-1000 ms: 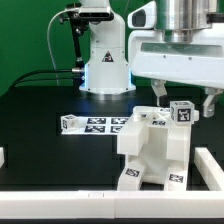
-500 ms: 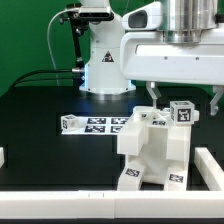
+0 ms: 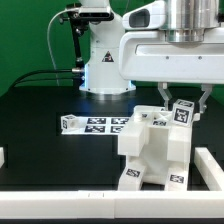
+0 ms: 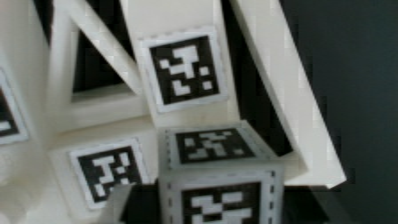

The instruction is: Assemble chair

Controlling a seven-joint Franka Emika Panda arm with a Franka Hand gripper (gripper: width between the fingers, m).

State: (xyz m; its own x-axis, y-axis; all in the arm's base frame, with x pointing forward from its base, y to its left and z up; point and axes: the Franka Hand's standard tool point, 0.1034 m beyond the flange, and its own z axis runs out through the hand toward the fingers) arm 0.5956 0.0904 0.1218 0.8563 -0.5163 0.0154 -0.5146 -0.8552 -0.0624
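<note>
The partly built white chair (image 3: 150,152) stands on the black table at the exterior view's right, with marker tags on its faces. A white square post (image 3: 182,112) with a tag on top rises at its far right. My gripper (image 3: 184,98) hangs right over that post, open, with one finger on each side of the post's top and a gap to it. In the wrist view the post's tagged end (image 4: 217,180) fills the near middle, with the chair's slanted tagged frame (image 4: 187,70) behind it. My fingertips show there on either side of the post.
The marker board (image 3: 95,124) lies flat behind the chair. A low white rail runs along the table's front (image 3: 90,207) and up the right side (image 3: 212,170). A small white piece (image 3: 2,157) shows at the left edge. The robot base (image 3: 105,62) stands at the back.
My gripper has stayed at the same height over the post, and its fingers have drawn closer together on either side of the post. The chair has shifted slightly to the right, and its post has tilted.
</note>
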